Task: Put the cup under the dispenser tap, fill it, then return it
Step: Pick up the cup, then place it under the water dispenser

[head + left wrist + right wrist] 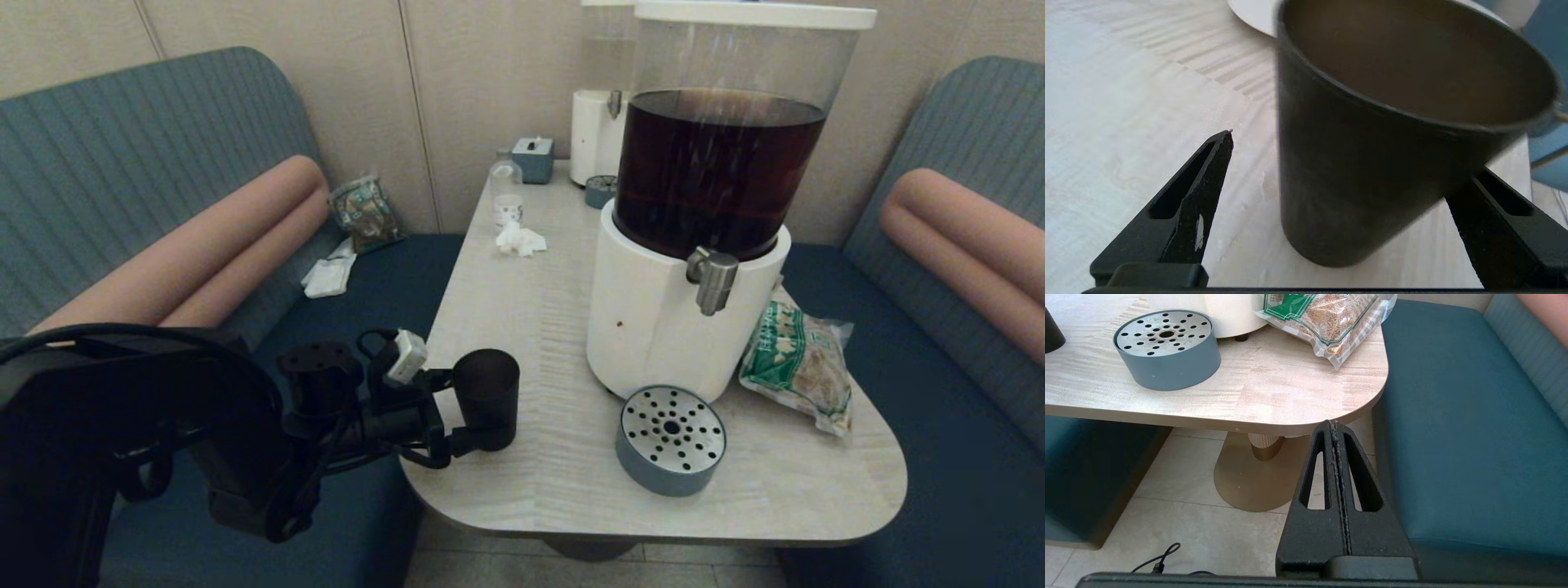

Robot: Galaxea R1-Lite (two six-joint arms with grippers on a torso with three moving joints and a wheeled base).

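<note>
The matte black cup stands on the table near its front left edge, and shows as a dark corner in the right wrist view. My left gripper is open around it. In the left wrist view the cup fills the space between the fingers, and one finger stands clear of its side. The other finger is partly hidden behind the cup. The steel tap juts from the big dispenser's white base, far right of the cup. My right gripper is shut and empty, below the table's front right corner.
A round grey drip tray with a perforated steel top sits in front of the dispenser. A green snack bag lies to its right. At the back stand a small clear bottle, a crumpled tissue and a smaller dispenser. Blue benches flank the table.
</note>
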